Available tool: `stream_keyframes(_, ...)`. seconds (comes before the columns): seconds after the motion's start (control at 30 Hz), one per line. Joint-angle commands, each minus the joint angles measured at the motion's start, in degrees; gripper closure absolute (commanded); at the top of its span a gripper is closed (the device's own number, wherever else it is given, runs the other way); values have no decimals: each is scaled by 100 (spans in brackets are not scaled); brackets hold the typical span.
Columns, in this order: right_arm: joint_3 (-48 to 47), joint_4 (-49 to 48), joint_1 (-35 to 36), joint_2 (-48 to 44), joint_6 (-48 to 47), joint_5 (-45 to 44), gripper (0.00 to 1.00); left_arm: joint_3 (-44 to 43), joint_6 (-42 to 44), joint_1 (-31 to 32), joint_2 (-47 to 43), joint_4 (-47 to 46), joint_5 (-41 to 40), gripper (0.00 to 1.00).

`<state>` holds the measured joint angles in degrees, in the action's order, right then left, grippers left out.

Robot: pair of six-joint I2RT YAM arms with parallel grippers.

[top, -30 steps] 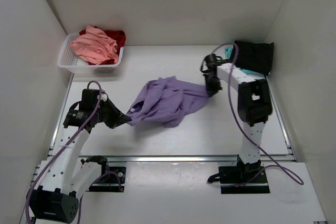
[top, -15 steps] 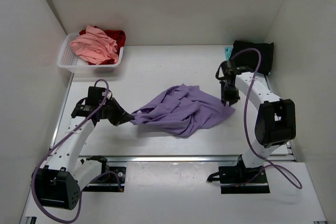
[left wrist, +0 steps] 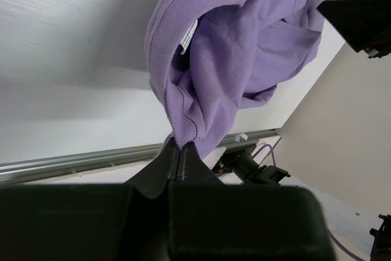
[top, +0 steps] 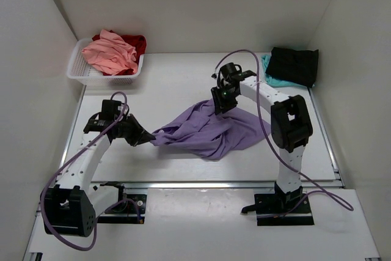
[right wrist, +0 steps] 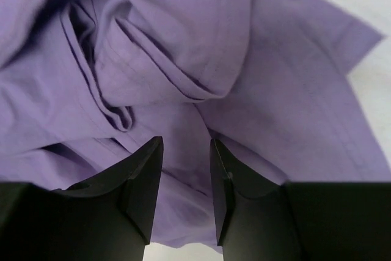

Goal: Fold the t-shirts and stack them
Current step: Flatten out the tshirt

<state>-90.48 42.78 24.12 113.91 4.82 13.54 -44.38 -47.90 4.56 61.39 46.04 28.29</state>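
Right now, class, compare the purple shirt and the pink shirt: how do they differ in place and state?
The purple shirt sprawls across the table; the pink shirt is bunched in the white basket. The left gripper pinches the purple shirt's edge; the pink shirt lies free. Both are crumpled, not yet folded.

A robot lab test cell: a white table (top: 183,77) boxed in by bare white walls (top: 201,10) on three sides, with two arms (top: 85,157) bolted at its near edge beside a metal rail (top: 201,183), trailing purple cables (top: 330,197). On it lie a purple shirt (top: 201,129) and, at the far left corner, a mesh basket (top: 76,68).
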Motion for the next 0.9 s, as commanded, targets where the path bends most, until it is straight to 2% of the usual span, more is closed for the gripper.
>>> stream_keyframes(0.0, -14, -331, -30, -18, -174, 439, 66, -194, 228, -78, 22, 28, 177, 100)
stream_keyframes(0.33, -251, -192, 383, 554, -209, 378, 70, -159, 448, -210, 111, 98, 308, 100)
stream_keyframes(0.37, -234, -148, 374, 536, -236, 386, 81, -176, 422, -192, 128, 81, 317, 100)
stream_keyframes(0.4, -242, -139, 366, 510, -192, 360, 96, -176, 457, -201, 128, 72, 317, 100)
stream_keyframes(0.43, -234, -121, 383, 492, -140, 351, 100, -176, 422, -253, 128, 46, 308, 100)
stream_keyframes(0.63, -935, 423, -38, 62, 53, 35, 100, -448, 203, -306, 321, -261, 352, 100)
stream_keyframes(0.73, -1401, 538, -424, -570, 343, -184, 100, -1246, 44, -315, 715, -420, 221, 100)
stream_keyframes(0.83, -1438, 64, -881, -1815, 633, -589, 100, -2757, -114, -306, 1426, -447, 273, 100)
stream_keyframes(0.87, -1412, -363, -1152, -2185, 843, -511, 100, -3778, -149, -315, 1716, -421, 256, 100)
